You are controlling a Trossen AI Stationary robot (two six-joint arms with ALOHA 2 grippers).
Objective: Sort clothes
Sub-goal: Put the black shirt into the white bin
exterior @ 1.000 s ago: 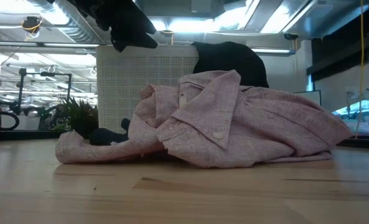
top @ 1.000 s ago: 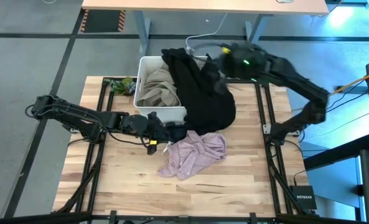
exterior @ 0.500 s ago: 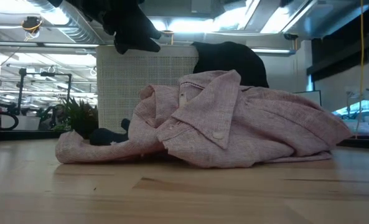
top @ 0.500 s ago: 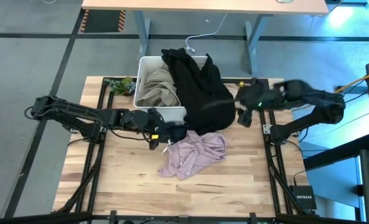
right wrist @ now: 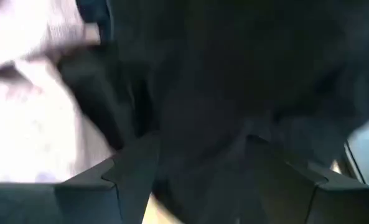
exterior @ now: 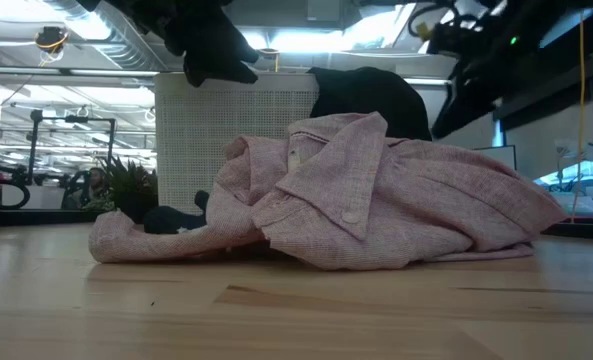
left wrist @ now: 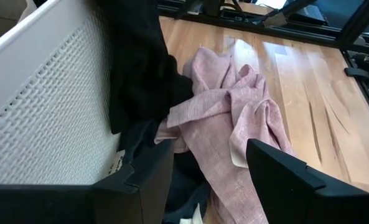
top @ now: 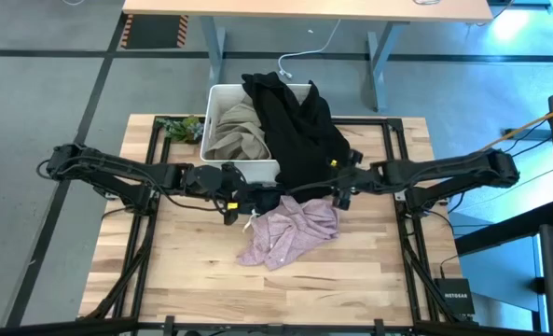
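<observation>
Nearest you, the pink shirt (top: 290, 231) lies crumpled on the bench (top: 192, 280). Behind it your left gripper (top: 248, 199) and right gripper (top: 339, 179) both hover with fingers apart — right at the black garment (top: 299, 131), which drapes over the white bin (top: 218, 98) holding beige clothing (top: 237, 131).

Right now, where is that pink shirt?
The pink shirt lies crumpled mid-table in the high view, just in front of the white bin, beside the black garment.
</observation>
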